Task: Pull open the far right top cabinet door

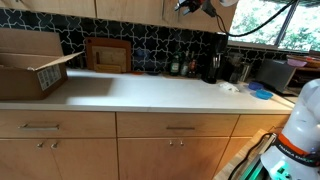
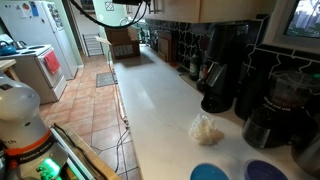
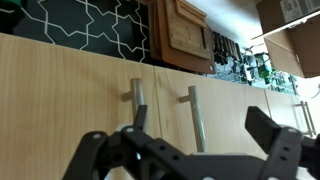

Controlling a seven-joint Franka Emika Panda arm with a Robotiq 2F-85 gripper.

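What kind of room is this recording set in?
Most likely a home kitchen: a long white countertop backed by dark patterned tile, wood drawer fronts with metal bar handles below, a black coffee maker on the counter, and what looks like a white stove.

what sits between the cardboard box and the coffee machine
A wooden board leaning on the backsplash, then a few small bottles, seen in an exterior view.
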